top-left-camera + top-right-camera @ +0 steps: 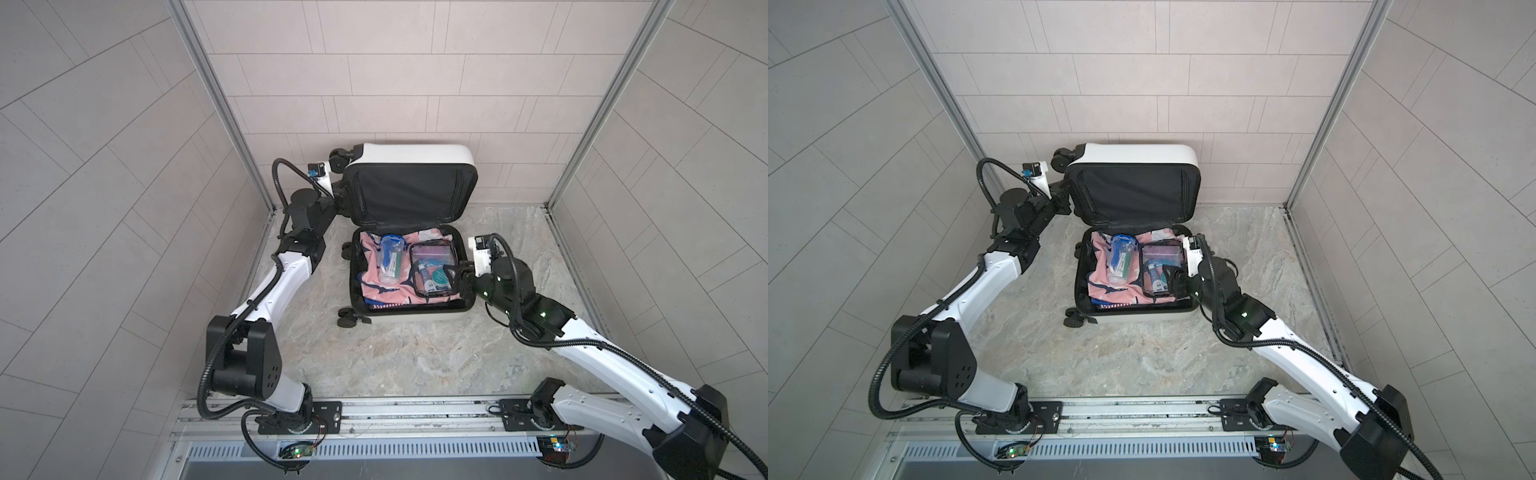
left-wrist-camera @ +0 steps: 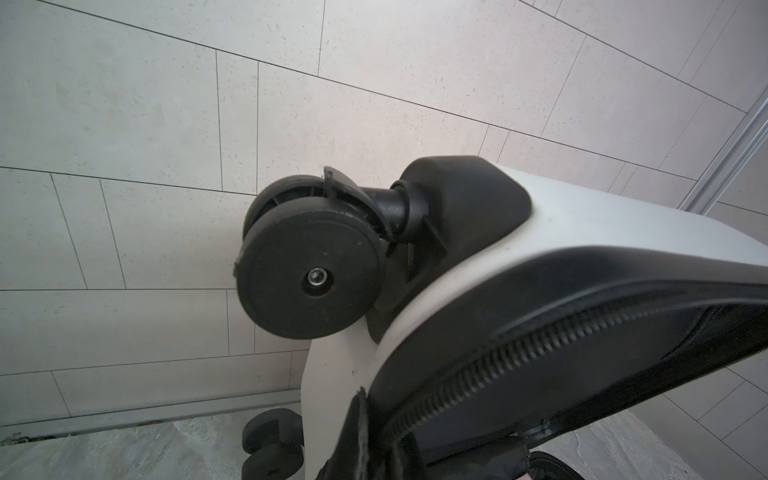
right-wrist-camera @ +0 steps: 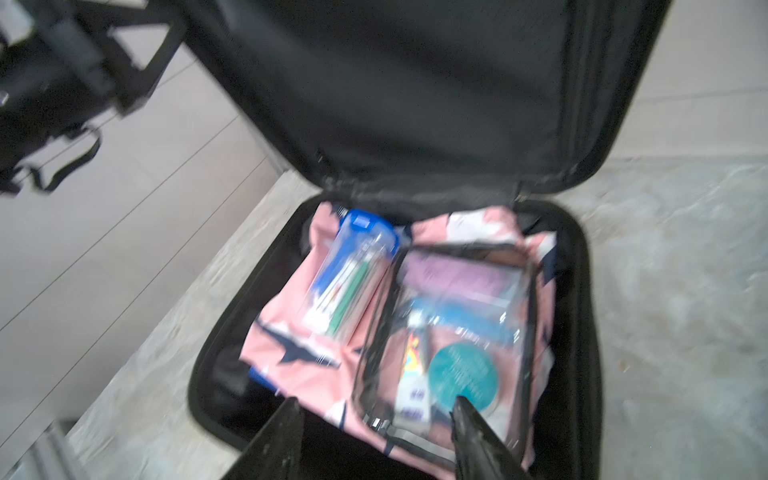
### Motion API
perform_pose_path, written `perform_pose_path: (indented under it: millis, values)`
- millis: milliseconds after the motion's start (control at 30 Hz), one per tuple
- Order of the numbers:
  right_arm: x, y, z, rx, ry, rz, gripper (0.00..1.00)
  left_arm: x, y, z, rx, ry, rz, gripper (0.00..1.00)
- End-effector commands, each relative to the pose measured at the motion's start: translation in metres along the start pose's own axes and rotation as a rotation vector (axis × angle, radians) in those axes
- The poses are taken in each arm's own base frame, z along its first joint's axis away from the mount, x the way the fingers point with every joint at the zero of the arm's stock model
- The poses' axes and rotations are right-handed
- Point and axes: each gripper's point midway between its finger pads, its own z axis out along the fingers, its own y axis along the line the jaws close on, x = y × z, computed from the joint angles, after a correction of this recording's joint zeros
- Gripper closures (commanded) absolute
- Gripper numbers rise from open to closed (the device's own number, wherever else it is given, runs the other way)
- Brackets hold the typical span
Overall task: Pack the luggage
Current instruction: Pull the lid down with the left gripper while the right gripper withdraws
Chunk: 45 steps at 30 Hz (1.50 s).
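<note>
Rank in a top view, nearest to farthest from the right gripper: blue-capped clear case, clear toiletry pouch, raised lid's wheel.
1. clear toiletry pouch, right half of the luggage, at the right gripper.
2. blue-capped clear case, left of the pouch.
3. raised lid's wheel, far left corner.

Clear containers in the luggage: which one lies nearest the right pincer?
The flat black-edged pouch, at the tips of the open right pincer; the blue-capped tube lies farther away in the luggage.
</note>
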Motion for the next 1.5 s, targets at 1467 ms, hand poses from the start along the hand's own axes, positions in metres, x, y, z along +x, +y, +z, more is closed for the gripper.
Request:
perform_pose_path:
  millis: [1467]
  values:
    - [0.125,-0.082,0.091,0.297,-0.114,0.42,0.53,0.055,-0.038,-0.137,0.022,-0.004,-0.124,1.0]
